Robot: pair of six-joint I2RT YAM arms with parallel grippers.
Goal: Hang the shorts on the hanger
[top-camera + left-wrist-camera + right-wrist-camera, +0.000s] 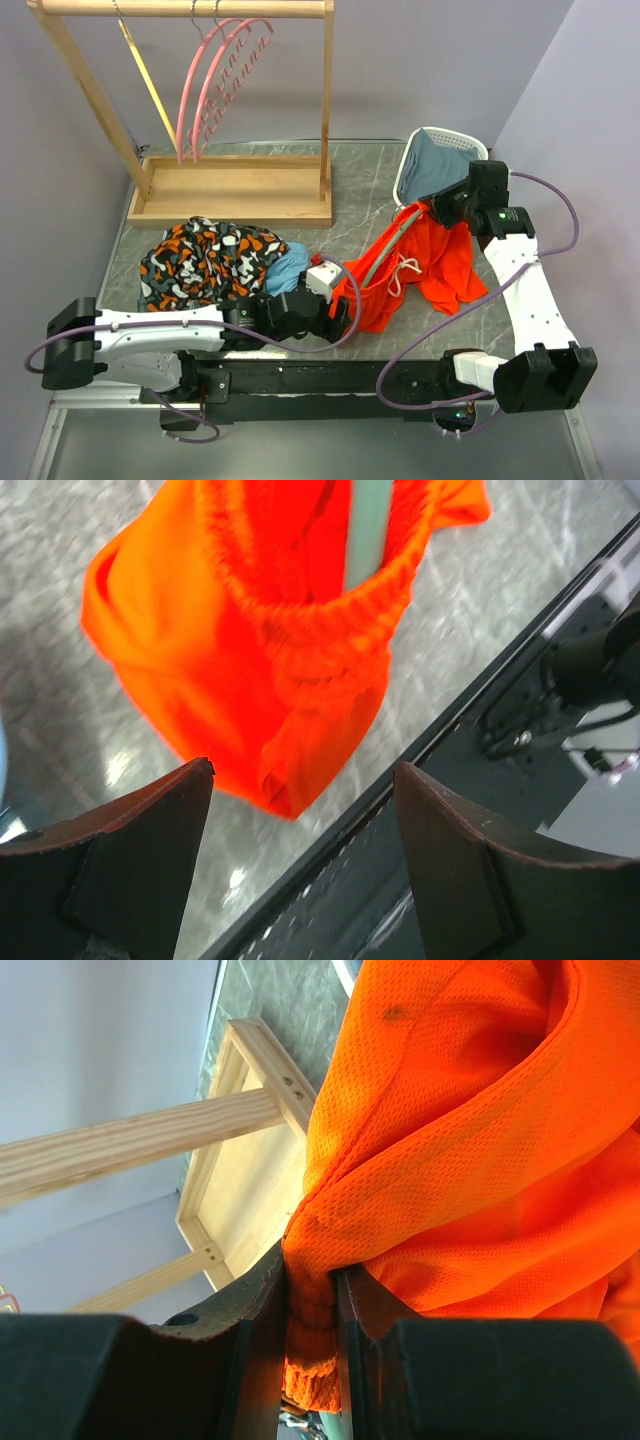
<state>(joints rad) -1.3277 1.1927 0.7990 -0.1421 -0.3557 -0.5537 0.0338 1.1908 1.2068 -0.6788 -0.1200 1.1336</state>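
Observation:
The orange-red shorts (430,265) hang lifted over the table's right middle, with the white drawstring (405,272) dangling. The teal-green hanger (388,248) runs diagonally inside them, mostly hidden; its hook shows at the shorts' upper edge. My right gripper (442,210) is shut on the shorts' waistband, and the right wrist view shows the gripper (312,1295) pinching the orange fabric (470,1140). My left gripper (338,312) is open and empty by the shorts' lower left corner. In the left wrist view the gripper (305,780) sits just below the shorts (260,660), and the hanger's bar (368,530) pokes through the waistband.
A wooden rack (230,190) at the back left holds pink hangers (215,85) and a yellow hanger (150,85). A patterned garment (200,258) and a blue garment (287,265) lie left. A white basket (410,170) holding blue cloth stands at the back right.

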